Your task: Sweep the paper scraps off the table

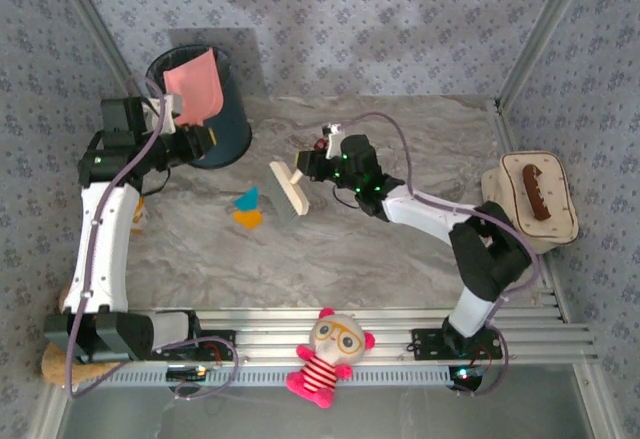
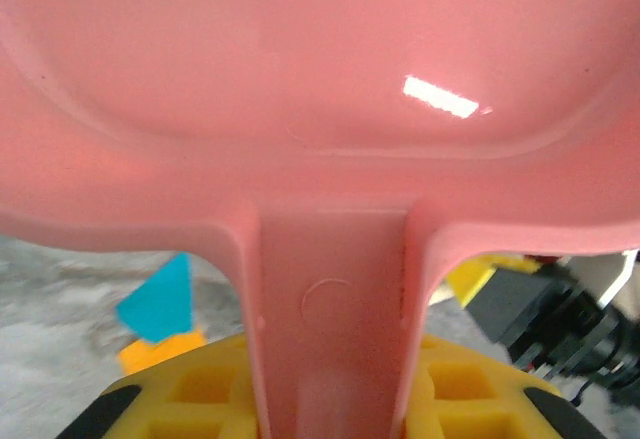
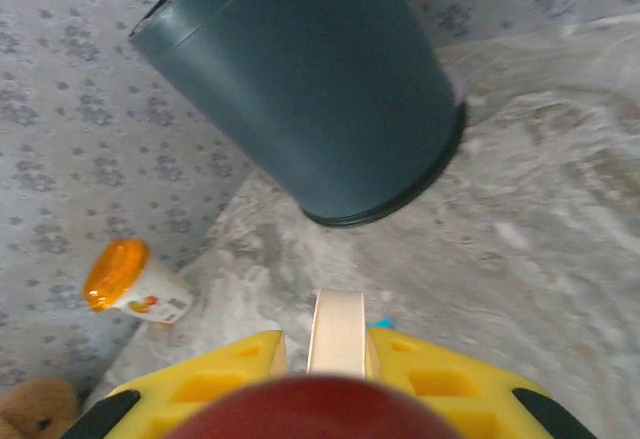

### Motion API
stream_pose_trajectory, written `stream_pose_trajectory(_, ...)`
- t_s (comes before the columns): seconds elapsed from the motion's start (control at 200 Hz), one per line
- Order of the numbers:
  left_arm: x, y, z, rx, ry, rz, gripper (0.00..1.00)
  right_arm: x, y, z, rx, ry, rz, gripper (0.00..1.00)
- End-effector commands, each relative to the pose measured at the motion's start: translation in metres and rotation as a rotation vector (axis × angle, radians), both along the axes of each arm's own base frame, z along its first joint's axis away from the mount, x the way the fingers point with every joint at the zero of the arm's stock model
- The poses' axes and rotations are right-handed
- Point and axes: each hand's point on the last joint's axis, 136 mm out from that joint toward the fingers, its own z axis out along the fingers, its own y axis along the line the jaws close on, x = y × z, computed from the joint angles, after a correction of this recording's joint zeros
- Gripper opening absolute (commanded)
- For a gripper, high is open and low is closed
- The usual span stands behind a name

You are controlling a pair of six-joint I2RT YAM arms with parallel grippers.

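Two paper scraps lie left of centre on the marble table (image 1: 400, 249): a cyan scrap (image 1: 247, 199) and an orange scrap (image 1: 249, 218) touching it. Under the dustpan's rim they appear again as the cyan scrap (image 2: 160, 299) and the orange scrap (image 2: 160, 351). My left gripper (image 1: 181, 120) is shut on the handle of a pink dustpan (image 1: 195, 87), which is tilted over the dark bin (image 1: 228, 129). The handle (image 2: 335, 299) sits between the yellow fingers (image 2: 470, 389). My right gripper (image 1: 314, 166) is shut on a cream brush (image 1: 289, 187), held just right of the scraps; its handle (image 3: 340, 334) runs between the fingers.
The dark bin (image 3: 300, 79) stands at the back left. An orange-lidded cup (image 3: 130, 284) sits by the left wall. A cream bag with a brown item on it rests at the right edge. A striped doll (image 1: 328, 354) lies on the front rail, and a teddy (image 3: 30, 409) sits at the front left.
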Motion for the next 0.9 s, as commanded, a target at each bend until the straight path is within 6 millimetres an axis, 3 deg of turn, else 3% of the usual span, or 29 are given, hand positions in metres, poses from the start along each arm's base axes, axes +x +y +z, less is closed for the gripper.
stream_pose_trajectory(0.0, -0.021, 0.017, -0.012, 0.154, 0.0, 0.021, 0.0, -0.001, 0.035, 0.034, 0.148, -0.007, 0.089, 0.0)
stream_pose_trajectory(0.275, -0.034, 0.023, -0.01, 0.184, -0.038, 0.052, 0.0, 0.012, 0.091, 0.003, 0.209, 0.102, 0.182, 0.0)
stream_pose_trajectory(0.45, -0.035, 0.023, -0.007, 0.188, -0.052, 0.049, 0.0, 0.021, 0.111, -0.019, 0.212, 0.144, 0.19, 0.0)
stream_pose_trajectory(0.695, -0.039, 0.01, -0.009, 0.152, -0.028, -0.026, 0.0, 0.03, 0.109, -0.064, 0.155, 0.196, 0.147, 0.0)
stream_pose_trajectory(0.894, -0.041, 0.007, -0.014, 0.144, -0.01, -0.052, 0.0, 0.034, 0.089, -0.087, 0.113, 0.219, 0.083, 0.0)
